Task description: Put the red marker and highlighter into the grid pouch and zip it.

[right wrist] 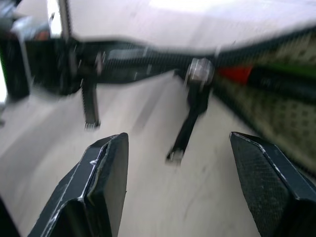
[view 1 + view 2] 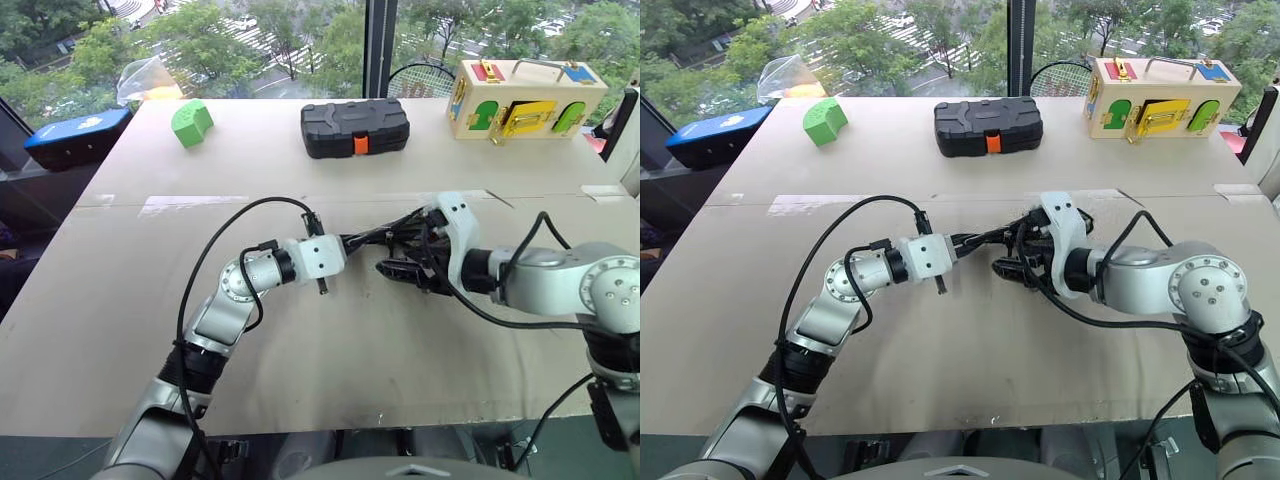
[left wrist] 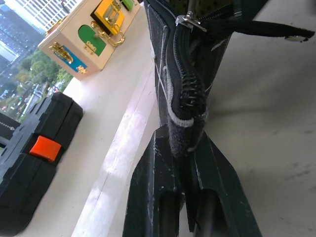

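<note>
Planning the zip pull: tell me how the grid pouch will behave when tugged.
Likely floppy: the grid pouch is soft fabric, bunched where the left gripper pinches its end. Probably light; it hangs between the arms. The zipper pull dangles loose, so it may swing from the open right gripper.

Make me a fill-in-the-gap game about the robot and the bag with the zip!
1. The left gripper is shut on the end of the black fabric grid pouch with the ____.
2. The right gripper is ____, its fingers apart around the hanging black zipper pull.
3. The black hard plastic case has an ____ latch.

Missing words: zipper; open; orange
</note>
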Tool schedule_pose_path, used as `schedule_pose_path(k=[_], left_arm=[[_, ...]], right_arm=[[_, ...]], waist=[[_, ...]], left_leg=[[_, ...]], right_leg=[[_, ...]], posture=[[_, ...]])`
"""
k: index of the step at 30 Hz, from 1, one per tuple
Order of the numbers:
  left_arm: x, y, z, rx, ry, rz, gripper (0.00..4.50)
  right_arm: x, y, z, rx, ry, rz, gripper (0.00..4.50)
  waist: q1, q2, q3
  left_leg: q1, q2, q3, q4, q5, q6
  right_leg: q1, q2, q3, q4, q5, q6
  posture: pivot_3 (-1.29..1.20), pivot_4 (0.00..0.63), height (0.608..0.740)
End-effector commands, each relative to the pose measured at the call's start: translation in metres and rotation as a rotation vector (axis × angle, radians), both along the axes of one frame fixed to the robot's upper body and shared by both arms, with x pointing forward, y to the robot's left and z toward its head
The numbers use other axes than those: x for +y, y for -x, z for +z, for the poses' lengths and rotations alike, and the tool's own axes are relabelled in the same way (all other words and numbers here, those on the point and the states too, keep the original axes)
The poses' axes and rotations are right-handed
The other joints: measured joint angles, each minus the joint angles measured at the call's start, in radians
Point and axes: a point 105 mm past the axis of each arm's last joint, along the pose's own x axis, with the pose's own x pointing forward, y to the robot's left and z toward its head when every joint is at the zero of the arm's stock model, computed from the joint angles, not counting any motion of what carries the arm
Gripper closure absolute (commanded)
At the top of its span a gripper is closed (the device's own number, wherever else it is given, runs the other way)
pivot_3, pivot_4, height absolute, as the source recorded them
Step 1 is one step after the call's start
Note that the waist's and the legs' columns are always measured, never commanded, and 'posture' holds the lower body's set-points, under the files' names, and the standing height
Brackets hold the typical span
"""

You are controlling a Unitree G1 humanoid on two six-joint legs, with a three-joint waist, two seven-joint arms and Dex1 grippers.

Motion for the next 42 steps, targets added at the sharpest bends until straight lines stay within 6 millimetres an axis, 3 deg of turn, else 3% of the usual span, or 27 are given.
schedule_pose_path(k=[1, 5, 10, 19, 23, 26, 29, 32, 34, 37, 39, 40, 42], left_arm=[[-0.008, 0.006, 0.012, -0.046, 0.022, -0.033, 4.5], [-0.01, 0.007, 0.012, -0.047, 0.026, -0.036, 4.5], [-0.01, 0.008, 0.012, -0.047, 0.028, -0.034, 4.5], [0.004, 0.004, 0.01, -0.055, -0.002, -0.018, 4.5], [0.004, -0.001, 0.011, -0.069, -0.011, -0.019, 4.5], [0.001, -0.005, 0.011, -0.083, -0.015, -0.027, 4.5], [0.0, -0.011, 0.011, -0.115, -0.026, -0.031, 4.5], [-0.002, -0.017, 0.007, -0.158, -0.053, -0.04, 4.5], [-0.005, -0.019, 0.003, -0.175, -0.068, -0.06, 4.5], [-0.007, -0.016, -0.002, -0.142, -0.059, -0.123, 4.5], [-0.002, -0.013, -0.003, -0.088, -0.03, -0.148, 4.5], [-0.001, -0.011, -0.003, -0.066, -0.017, -0.158, 3.81], [0.006, -0.006, 0.0, -0.03, 0.021, -0.165, 2.99]], right_arm=[[0.005, -0.007, 0.009, -0.028, -0.026, -0.027, 2.55], [0.007, -0.01, 0.007, -0.031, -0.018, -0.041, 4.47], [-0.009, -0.015, 0.007, -0.07, 0.057, -0.086, 4.47], [-0.113, -0.028, 0.024, -0.122, 0.268, -0.353, 4.47], [-0.15, -0.029, 0.023, -0.114, 0.361, -0.447, 4.47], [-0.166, -0.031, 0.022, -0.121, 0.409, -0.497, 4.47], [-0.173, -0.032, 0.015, -0.12, 0.442, -0.511, 4.47], [-0.166, -0.033, 0.01, -0.156, 0.454, -0.47, 4.47], [-0.146, -0.037, 0.019, -0.269, 0.327, -0.4, 4.47], [-0.13, -0.027, 0.007, -0.345, 0.39, -0.241, 4.47], [-0.128, -0.017, -0.006, -0.361, 0.442, -0.144, 3.64], [-0.128, -0.013, -0.01, -0.37, 0.455, -0.11, 3.07], [-0.128, -0.002, -0.014, -0.378, 0.439, -0.06, 2.09]], waist=[[0.001, 0.0, 0.0], [0.0, 0.0, 0.0], [0.001, 0.0, 0.0], [0.003, 0.001, 0.001], [0.001, 0.001, 0.0], [0.001, 0.001, 0.0], [0.002, 0.001, 0.0], [0.003, 0.001, 0.0], [0.002, 0.0, 0.0], [0.002, 0.001, 0.0], [0.002, 0.001, 0.0], [0.003, 0.001, 0.0], [0.002, 0.001, 0.0]], left_leg=[[0.0, 0.0, 0.0, 0.0, 0.0, 0.0], [0.0, 0.0, 0.0, 0.0, 0.0, 0.0], [0.0, 0.0, 0.0, 0.0, 0.0, 0.0], [-0.001, 0.0, 0.0, -0.001, 0.0, 0.0], [-0.002, 0.0, 0.003, -0.001, 0.0, 0.0], [-0.002, 0.0, 0.005, -0.001, 0.0, 0.0], [-0.002, 0.001, 0.005, -0.001, 0.0, 0.001], [-0.002, 0.0, 0.005, -0.001, 0.0, 0.001], [-0.002, 0.0, 0.005, -0.001, -0.001, 0.001], [-0.002, 0.0, 0.005, -0.001, -0.001, 0.001], [-0.002, 0.0, 0.005, -0.001, -0.001, 0.001], [-0.002, 0.0, 0.005, 0.0, -0.001, 0.001], [-0.002, 0.0, 0.004, 0.0, -0.001, 0.001]], right_leg=[[0.0, 0.0, 0.0, 0.0, 0.0, 0.0], [0.0, 0.0, 0.0, 0.0, 0.0, 0.0], [0.0, 0.0, 0.0, 0.0, 0.0, 0.0], [0.001, 0.001, -0.002, -0.004, 0.0, 0.0], [0.001, 0.0, -0.002, -0.006, 0.0, 0.0], [0.001, 0.0, -0.002, -0.006, 0.0, 0.0], [0.001, 0.0, -0.002, -0.006, 0.0, 0.0], [0.002, 0.0, -0.002, -0.006, 0.0, 0.0], [0.002, 0.0, -0.002, -0.007, 0.0, 0.0], [0.001, 0.0, -0.002, -0.007, 0.0, 0.0], [0.001, 0.0, -0.002, -0.007, 0.0, 0.0], [0.001, 0.0, -0.002, -0.007, 0.0, 0.001], [0.001, 0.0, -0.004, -0.007, 0.0, 0.001]], posture=[[0.0, 0.15, 0.74], [0.0, 0.15, 0.74], [0.0, 0.15, 0.74], [0.0, 0.15, 0.74], [0.0, 0.15, 0.74], [0.0, 0.15, 0.74], [0.0, 0.15, 0.74], [0.0, 0.15, 0.74], [0.0, 0.15, 0.74], [0.0, 0.15, 0.74], [0.0, 0.15, 0.74], [0.0, 0.15, 0.74], [0.0, 0.15, 0.74]])
